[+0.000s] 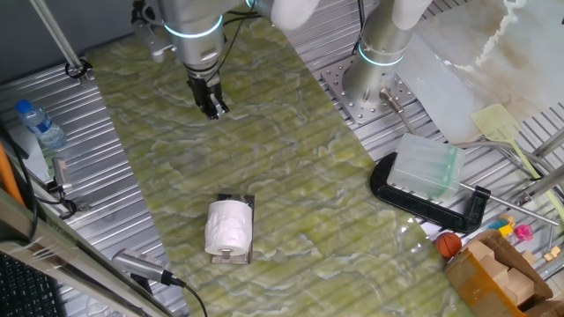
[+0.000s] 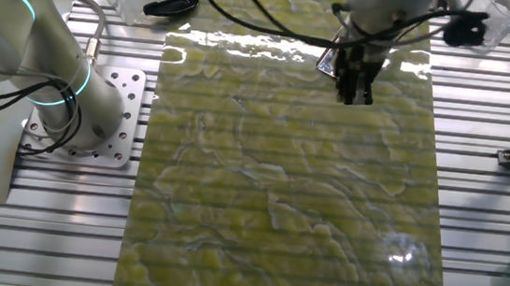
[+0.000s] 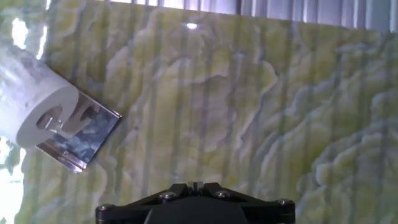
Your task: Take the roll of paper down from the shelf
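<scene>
The roll of paper is white with a cardboard core and lies on its side on the shelf, a small shiny metal plate on the green mat. In the hand view the roll is at the far left, with the shelf sticking out beneath its end face. My gripper hangs above the mat, well away from the roll, with its fingers together and empty. It also shows in the other fixed view and at the bottom of the hand view. The roll is out of the other fixed view.
A clear ribbed plastic box sits in a black C-clamp at the right. A second arm's base stands at the mat's far right edge. A water bottle stands at the left. A cardboard box is at the bottom right.
</scene>
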Available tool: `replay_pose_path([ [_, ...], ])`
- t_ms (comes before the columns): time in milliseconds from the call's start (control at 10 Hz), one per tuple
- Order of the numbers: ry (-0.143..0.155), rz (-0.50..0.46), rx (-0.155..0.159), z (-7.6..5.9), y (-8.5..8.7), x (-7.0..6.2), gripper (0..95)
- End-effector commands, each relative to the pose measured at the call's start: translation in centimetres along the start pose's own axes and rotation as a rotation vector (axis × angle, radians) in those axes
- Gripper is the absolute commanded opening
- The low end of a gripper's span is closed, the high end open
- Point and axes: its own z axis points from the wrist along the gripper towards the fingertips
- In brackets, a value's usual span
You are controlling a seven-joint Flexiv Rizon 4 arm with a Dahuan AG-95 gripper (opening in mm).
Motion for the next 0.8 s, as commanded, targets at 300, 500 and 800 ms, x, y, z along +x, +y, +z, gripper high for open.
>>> replay_pose_path([
  [300, 0.019, -0.115, 0.016, -0.7, 0.6, -1.7, 0.0],
  [500, 0.022, -0.158, 0.016, -0.8, 1.6, -3.0, 0.0],
  [800, 0.027, -0.219, 0.012, -1.2, 2.9, -5.5, 0.0],
])
